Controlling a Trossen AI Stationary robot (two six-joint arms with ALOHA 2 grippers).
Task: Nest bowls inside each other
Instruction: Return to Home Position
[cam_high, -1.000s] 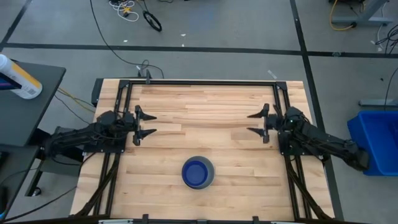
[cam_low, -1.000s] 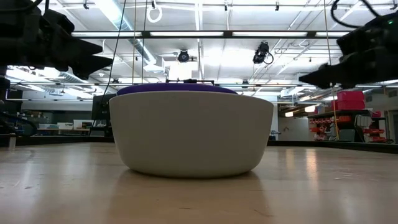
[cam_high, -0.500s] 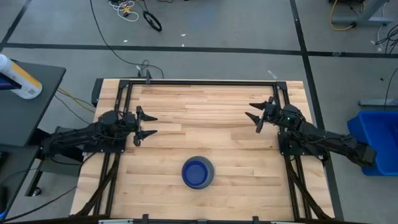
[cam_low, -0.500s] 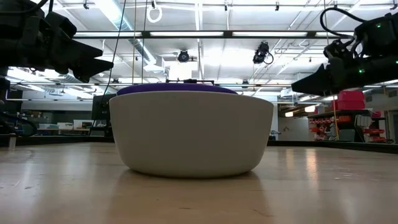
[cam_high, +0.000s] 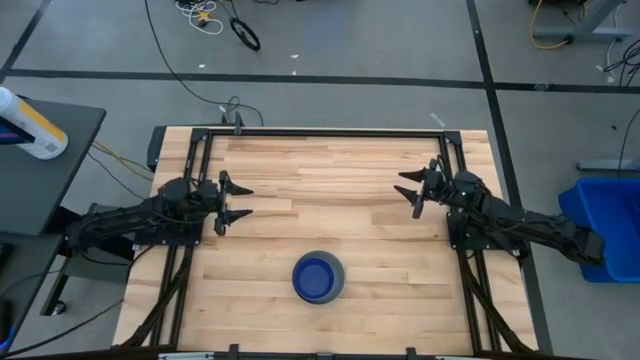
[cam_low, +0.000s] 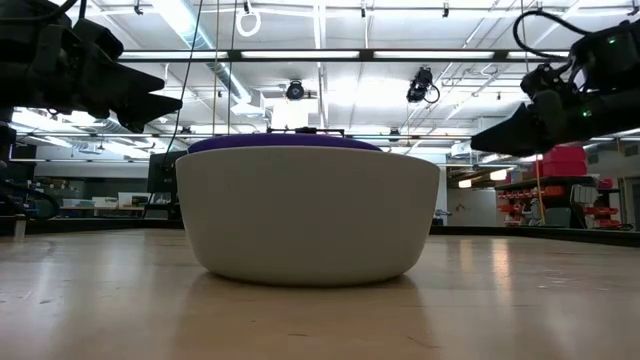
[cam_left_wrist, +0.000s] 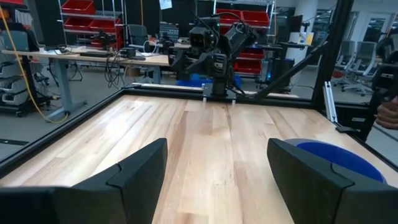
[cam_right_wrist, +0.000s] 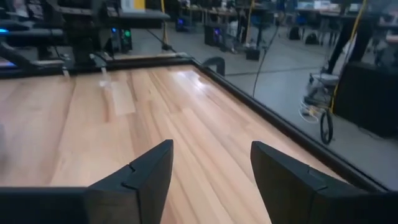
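A pale grey bowl (cam_high: 318, 278) stands on its base on the wooden table near the front edge, with a dark blue bowl (cam_high: 316, 277) nested inside it. In the low view only the dark blue rim (cam_low: 285, 143) shows above the grey wall (cam_low: 308, 215). My left gripper (cam_high: 245, 200) hovers open at the table's left, above and behind the bowls; its wrist view shows the blue bowl (cam_left_wrist: 339, 155) beside one finger. My right gripper (cam_high: 408, 193) hovers open at the table's right, over bare wood (cam_right_wrist: 124, 112), with nothing between its fingers.
A black metal frame (cam_high: 330, 131) runs along the far edge and both sides of the table. A blue bin (cam_high: 605, 225) stands on the floor to the right, and a dark side table with a bottle (cam_high: 30, 125) to the left. The table's middle is bare wood.
My right gripper has turned at the wrist: its fingers now slant a little toward the far edge and tip slightly down. The bowls have stayed where they were.
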